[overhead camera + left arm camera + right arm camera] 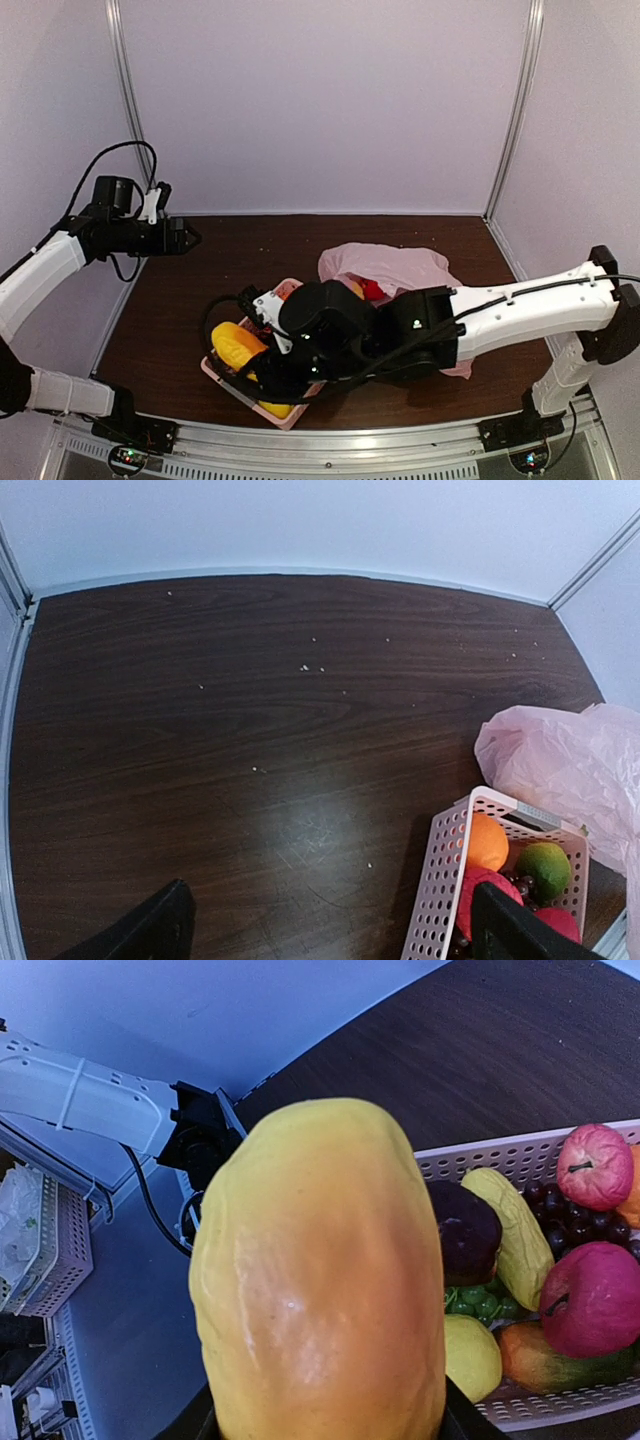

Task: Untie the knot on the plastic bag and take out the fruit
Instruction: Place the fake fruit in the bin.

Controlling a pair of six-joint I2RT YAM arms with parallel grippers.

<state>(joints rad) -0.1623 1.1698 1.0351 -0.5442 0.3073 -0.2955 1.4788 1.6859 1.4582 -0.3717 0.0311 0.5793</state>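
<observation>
The right hand (330, 1430) is clamped on a big yellow-orange fruit (320, 1280); its dark fingers (215, 1422) show at either side of the fruit's lower end. The fruit fills most of the wrist view and hangs above the near end of a pink latticed basket (480, 1155).

In the basket lie two red apples (595, 1165), a dark maroon fruit (465, 1230), a bumpy yellow oblong one (505, 1235), a pale yellow one (470, 1355) and some dark grapes (570, 1225). At the basket's far end are an orange (487, 842) and a green fruit (543, 868).

Just behind the basket, the pink plastic bag (385, 265) lies crumpled on the dark wooden table (250, 730), partly under the right arm. Its tie cannot be made out.

The left hand (330, 935) is spread wide and holds nothing. It hangs above the table's left rear part, well apart from the basket and bag.
</observation>
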